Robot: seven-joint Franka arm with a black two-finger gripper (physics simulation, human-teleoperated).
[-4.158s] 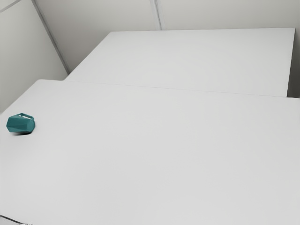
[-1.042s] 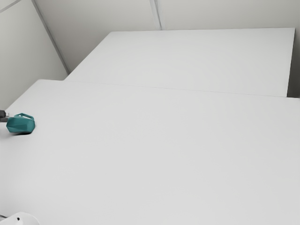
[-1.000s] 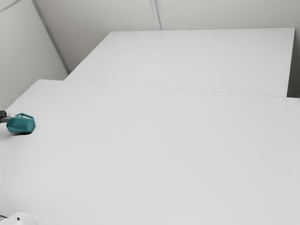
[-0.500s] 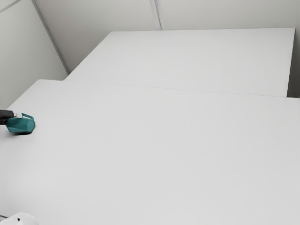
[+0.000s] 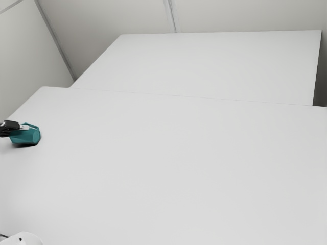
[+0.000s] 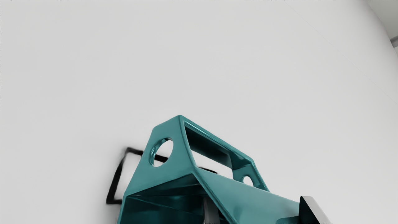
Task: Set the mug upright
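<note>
In the exterior view, going from its left: seeing one thin dark cable [image 5: 3, 236] at the near corner, beside one white, rounded piece [image 5: 23, 239] bearing a small dark dot. Reaching in above these, at the left edge, with one black two-finger gripper [image 5: 21, 128], and keeping its two pale-tipped fingers spread, not pinching anything. Meeting there one glossy teal, many-sided mug [image 5: 29, 137], lying on its side near the left edge of one broad white table [image 5: 153, 173], turning its mouth toward the gripper and casting a dark shadow [image 5: 25, 145] underneath. Passing on to one second white flat surface [image 5: 204, 66], lying beyond the table, and to the pale grey wall [image 5: 102, 23] behind.

In the wrist view: looking into the mouth of the mug, the one container, and finding one finger [image 6: 211, 213] inside it. Holding the other finger [image 6: 314, 208] outside, beside the mug, and so having the side wall between the two. Not being able to tell whether either is touching it. Making out nothing else in the visible part of the hollow. Counting one angular teal handle [image 6: 180, 146], pointing away from the fingers, and two round holes in it, one at each end.
</note>
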